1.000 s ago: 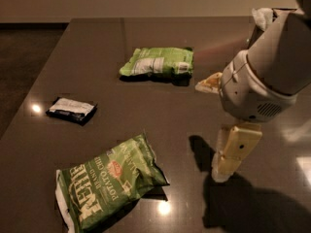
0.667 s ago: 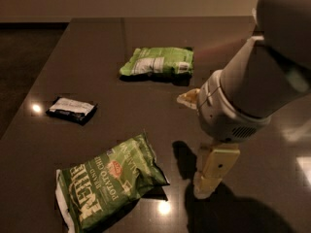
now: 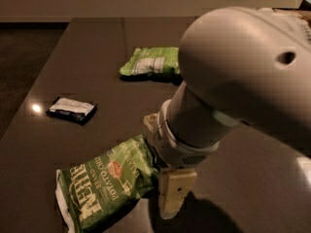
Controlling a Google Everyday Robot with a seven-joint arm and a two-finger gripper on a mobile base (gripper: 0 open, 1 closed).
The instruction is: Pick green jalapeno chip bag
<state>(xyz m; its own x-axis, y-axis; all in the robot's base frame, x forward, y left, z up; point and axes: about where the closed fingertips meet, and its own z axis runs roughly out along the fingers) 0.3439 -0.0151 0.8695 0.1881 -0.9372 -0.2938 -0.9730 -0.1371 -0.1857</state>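
The green jalapeno chip bag [image 3: 104, 181] lies flat on the dark table [image 3: 92, 76] at the lower left, its white "KETTLE" letters and red-orange emblem facing up. My gripper [image 3: 171, 195] hangs just off the bag's right edge, low over the table. One cream-coloured finger [image 3: 174, 192] shows below the wrist; the other's tip shows at the wrist's upper left.
A paler lime-green bag with a white label [image 3: 149, 61] lies at the back centre. A small black-and-white packet [image 3: 72, 108] lies at the left. The table's left edge runs beside darker floor.
The arm has swung left and toward the camera, filling the right of the view. The gripper has come down close to the right edge of the green bag.
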